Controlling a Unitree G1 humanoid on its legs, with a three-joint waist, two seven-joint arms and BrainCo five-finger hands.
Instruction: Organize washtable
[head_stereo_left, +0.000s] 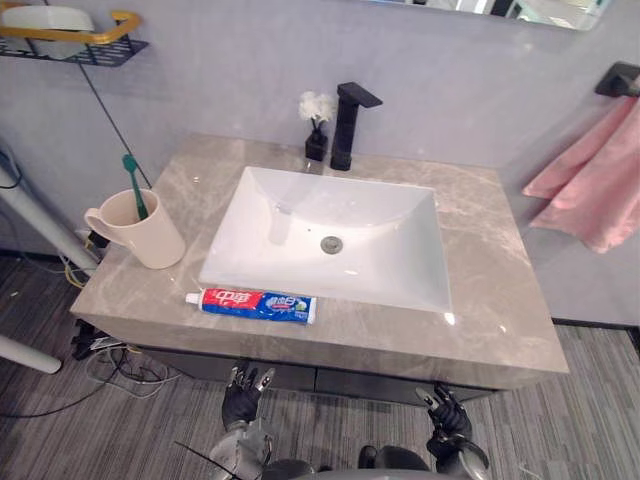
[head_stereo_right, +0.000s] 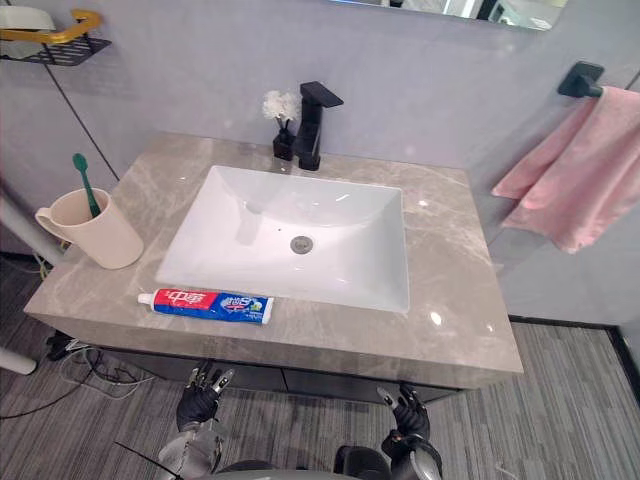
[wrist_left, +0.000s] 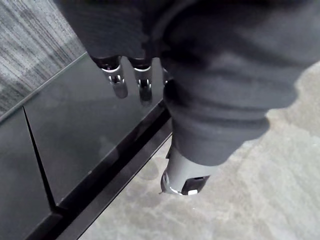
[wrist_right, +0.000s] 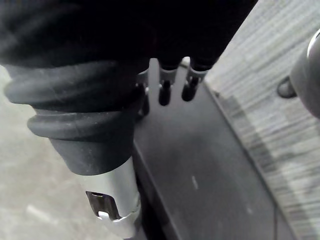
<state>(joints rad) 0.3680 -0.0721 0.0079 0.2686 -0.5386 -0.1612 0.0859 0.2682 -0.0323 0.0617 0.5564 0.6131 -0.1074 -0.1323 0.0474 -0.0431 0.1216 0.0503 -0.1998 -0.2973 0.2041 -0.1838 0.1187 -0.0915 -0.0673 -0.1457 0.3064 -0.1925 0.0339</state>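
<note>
A red, white and blue toothpaste tube (head_stereo_left: 257, 303) lies flat on the grey marble counter (head_stereo_left: 500, 300), along its front edge and just before the white sink (head_stereo_left: 330, 235). At the counter's left end stands a beige mug (head_stereo_left: 140, 228) with a green toothbrush (head_stereo_left: 134, 186) upright in it. Below the counter's front edge, my left hand (head_stereo_left: 243, 395) hangs with straight, relaxed fingers (wrist_left: 119, 85) and holds nothing. My right hand (head_stereo_left: 447, 415) hangs lower right, fingers (wrist_right: 164, 87) likewise straight and empty.
A black faucet (head_stereo_left: 347, 125) and a small dark vase with white flowers (head_stereo_left: 317, 125) stand behind the sink. A pink towel (head_stereo_left: 592, 180) hangs on the right wall. A black wire shelf with a yellow rail (head_stereo_left: 75, 40) sits upper left. Dark cabinet fronts (wrist_left: 75, 140) run under the counter.
</note>
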